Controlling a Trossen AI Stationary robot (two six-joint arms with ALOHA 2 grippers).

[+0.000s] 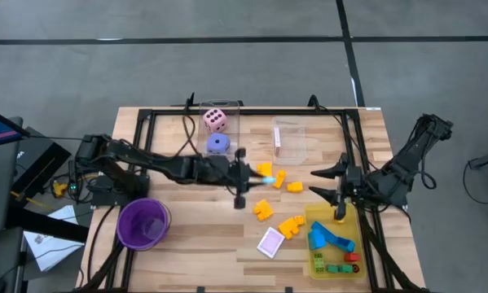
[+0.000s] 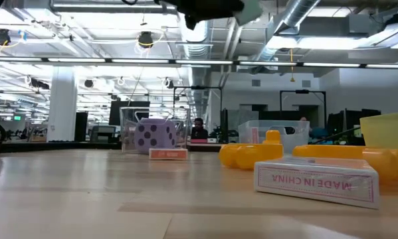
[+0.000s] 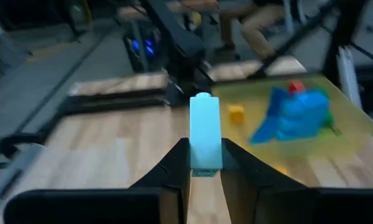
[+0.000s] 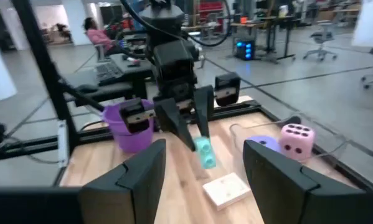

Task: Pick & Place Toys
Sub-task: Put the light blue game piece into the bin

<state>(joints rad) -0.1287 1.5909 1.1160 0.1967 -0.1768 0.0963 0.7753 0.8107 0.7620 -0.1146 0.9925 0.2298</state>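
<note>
My left gripper [image 1: 248, 181] hangs over the table's middle, shut on a pale blue block [image 3: 205, 127] that is lifted off the table. My right gripper [image 1: 323, 182] stands open and holds nothing, at the right, above the far end of the yellow tray [image 1: 351, 224]. Yellow and orange blocks [image 1: 278, 179] lie on the wood between the two grippers, with more [image 1: 291, 226] near the tray. A pink-white card [image 1: 270, 242] lies flat near the front. Blue, green and red pieces [image 1: 329, 238] lie in the tray. My left gripper pinches the pale blue block's near end [image 3: 205, 163] between its two fingers [image 3: 177, 163], one on each long side. The fingers come from the table's left, slanting slightly down, and lie along the block. The block sticks out ahead of the fingertips, clear of the table.
A purple cup [image 1: 143, 224] stands at the near left. A clear box at the back holds a pink die [image 1: 215, 120], with a purple die [image 1: 217, 144] just in front. A second clear box [image 1: 288, 138] stands at the back right. A black frame [image 1: 138, 130] runs around the table.
</note>
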